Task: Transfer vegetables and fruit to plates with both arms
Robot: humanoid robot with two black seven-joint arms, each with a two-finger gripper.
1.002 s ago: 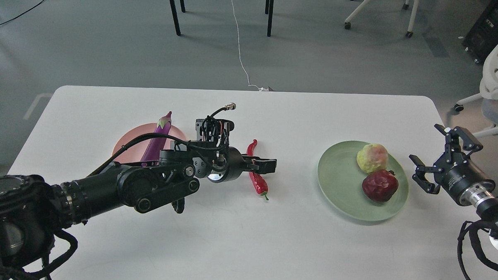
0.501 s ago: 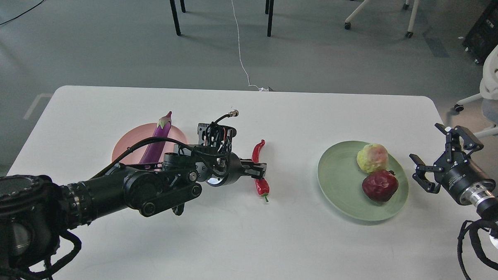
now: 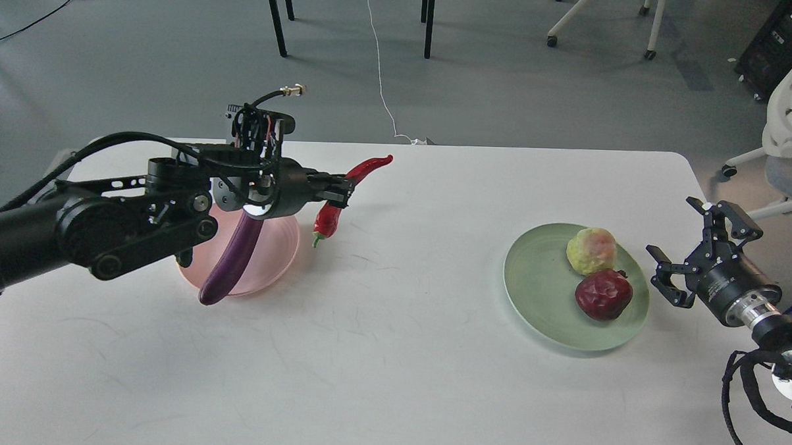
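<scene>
My left gripper (image 3: pixel 339 191) is shut on the red chili pepper (image 3: pixel 348 189) and holds it in the air, just right of the pink plate (image 3: pixel 279 255). The pepper hangs tilted, its tip up to the right and its green stem down. The purple eggplant (image 3: pixel 231 261) lies across the pink plate, its upper end hidden behind my left arm. The yellow-green fruit (image 3: pixel 591 250) and the dark red fruit (image 3: pixel 603 294) sit on the pale green plate (image 3: pixel 538 287) at the right. My right gripper (image 3: pixel 688 262) is open and empty, just right of the green plate.
The white table (image 3: pixel 391 354) reaches to the frame's bottom. Beyond its far edge are grey floor, black chair legs (image 3: pixel 278 17), a white cable (image 3: pixel 381 70) and a white office chair (image 3: pixel 791 124) at the right.
My left gripper closed on the chili pepper, lifted it off the table and carried it up and left toward the pink plate. The right arm barely moved.
</scene>
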